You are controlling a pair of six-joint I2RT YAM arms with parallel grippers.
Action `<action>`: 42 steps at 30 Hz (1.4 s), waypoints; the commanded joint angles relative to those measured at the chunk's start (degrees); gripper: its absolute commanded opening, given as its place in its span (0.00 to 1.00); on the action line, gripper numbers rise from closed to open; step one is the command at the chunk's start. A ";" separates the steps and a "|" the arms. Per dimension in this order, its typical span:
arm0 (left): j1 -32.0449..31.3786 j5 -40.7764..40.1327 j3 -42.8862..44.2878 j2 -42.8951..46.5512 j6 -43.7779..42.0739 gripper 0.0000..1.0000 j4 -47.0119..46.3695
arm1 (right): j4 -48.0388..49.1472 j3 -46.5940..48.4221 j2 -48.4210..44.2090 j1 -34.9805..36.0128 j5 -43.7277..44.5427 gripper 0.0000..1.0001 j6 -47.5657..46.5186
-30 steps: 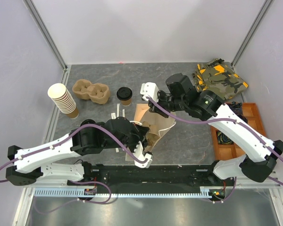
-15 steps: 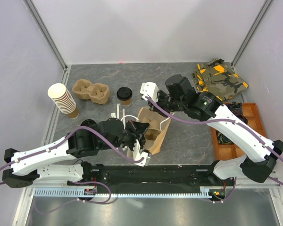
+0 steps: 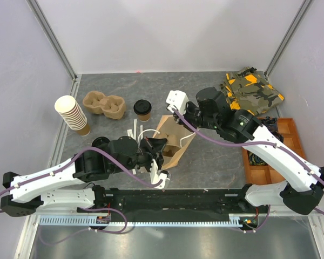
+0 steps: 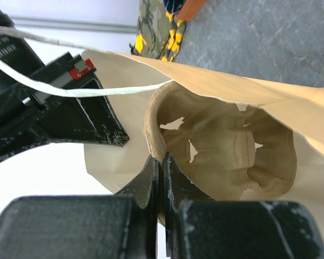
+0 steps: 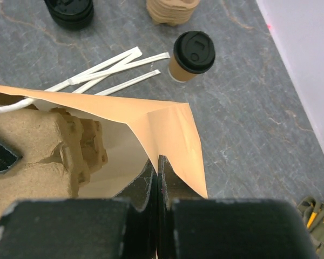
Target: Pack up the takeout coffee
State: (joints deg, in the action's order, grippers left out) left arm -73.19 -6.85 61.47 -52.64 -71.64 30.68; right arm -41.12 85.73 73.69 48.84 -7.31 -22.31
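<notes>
Care with the paper counts most here: the bag (image 3: 175,141) needs its mouth held wide and its base set flat on the table (image 3: 205,162) before any cup goes in, so the two arms should draw apart gently and evenly rather than strain the thin wall. The right end effector (image 5: 155,164) is clenched on the bag's upper edge. The left end effector (image 4: 161,162) is clamped on the rim of the pulp cup carrier (image 4: 227,145) that sits inside the bag (a second carrier (image 3: 103,104) lies well apart, beside the stack of cups (image 3: 73,114)). The coffee (image 3: 143,109) stands upright on the table just beyond the bag, lid on, touched by neither arm, so it is not yet packed. Both arms reach inward and meet at the bag. The left comes from the near left with its wrist turned toward the mouth, and the right bends over from the far right, its wrist pointing down at the paper.
</notes>
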 commanded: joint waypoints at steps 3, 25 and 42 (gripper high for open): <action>0.50 -5.36 -0.65 0.17 -1.31 0.02 -8.43 | 3.59 -0.48 -1.62 0.47 1.95 0.00 2.00; 0.50 -1.76 -3.38 6.24 -2.19 0.02 -8.26 | 4.30 1.63 0.31 -3.75 -0.50 0.00 2.79; 0.77 2.98 -5.40 1.23 -4.92 0.02 -10.37 | -0.36 2.59 3.47 -3.22 -10.36 0.00 3.58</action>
State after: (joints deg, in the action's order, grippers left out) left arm -72.79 -6.46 55.18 -50.43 -76.31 22.31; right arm -39.11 85.34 75.20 44.88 -13.93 -18.41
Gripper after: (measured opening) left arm 0.047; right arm 0.009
